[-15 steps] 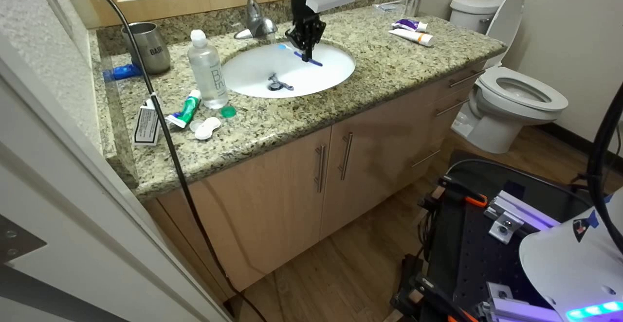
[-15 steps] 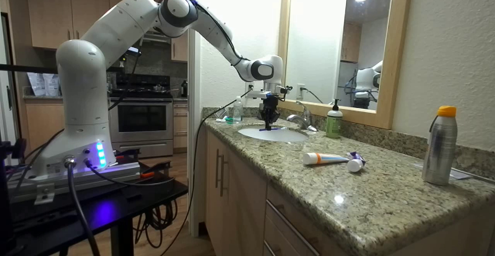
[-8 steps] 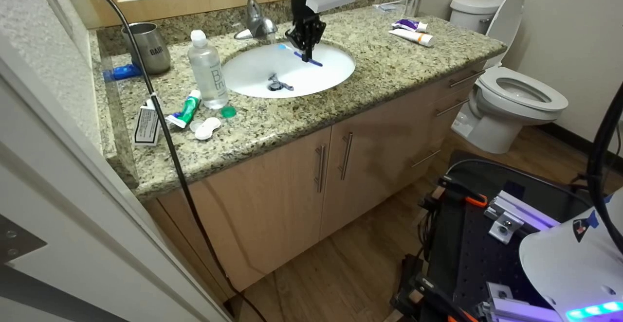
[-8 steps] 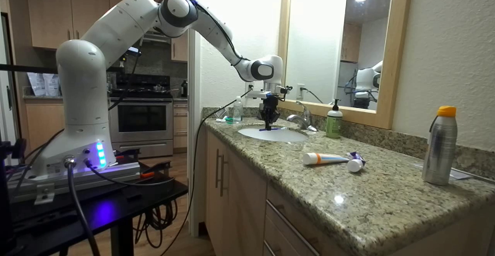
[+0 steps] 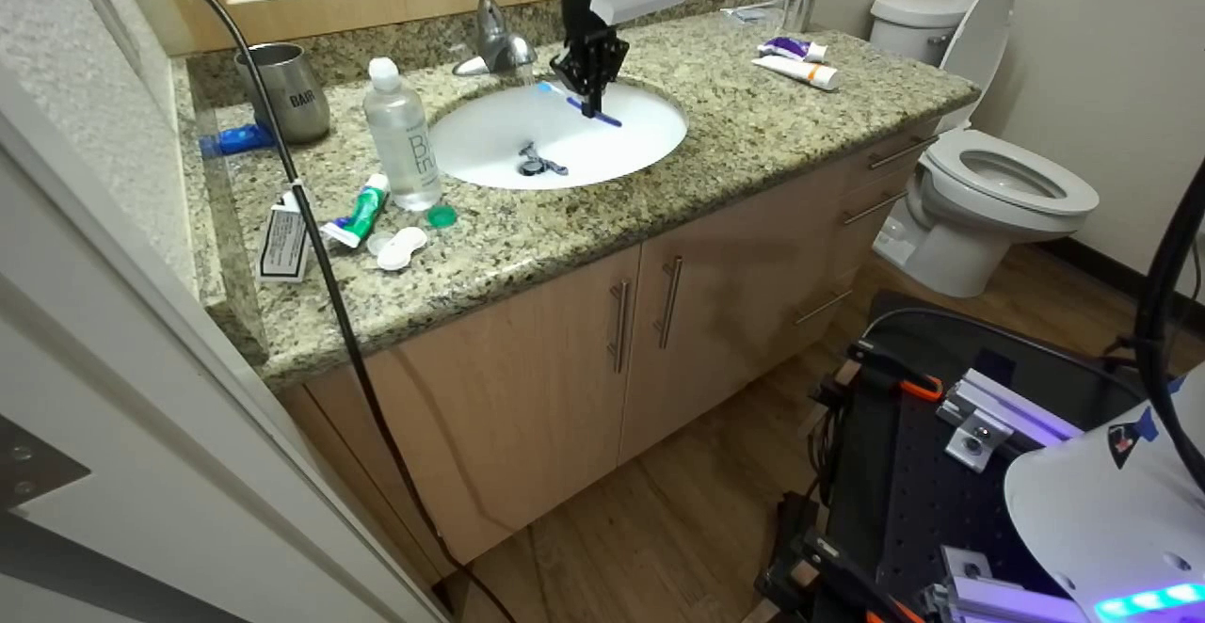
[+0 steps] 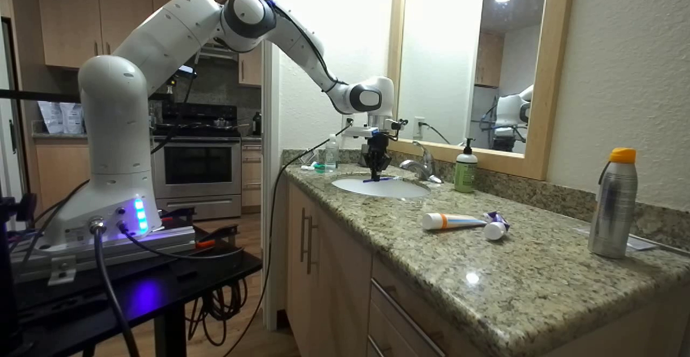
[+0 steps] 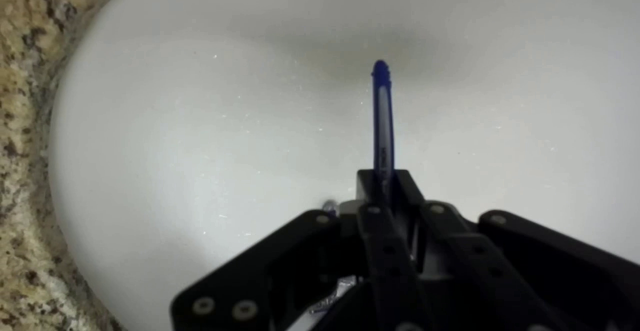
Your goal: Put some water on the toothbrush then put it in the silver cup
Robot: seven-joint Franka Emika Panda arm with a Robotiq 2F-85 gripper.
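My gripper is shut on the toothbrush and holds it tilted over the white sink. The gripper and toothbrush also show in an exterior view. In the wrist view the blue and whitish handle sticks out from between the fingertips; the brush head is hidden there. The light-blue head points toward the faucet, close to a thin stream of water under the spout; I cannot tell if they touch. The silver cup, marked BAIR, stands upright at the counter's back corner.
A clear bottle stands between the cup and the sink. A teal tube and lens case lie near it. A black cable crosses before the cup. A green soap bottle stands beside the faucet.
My gripper has shifted very slightly toward the faucet, carrying the toothbrush with it. The brush head is a little nearer the spout. Nothing else has visibly moved.
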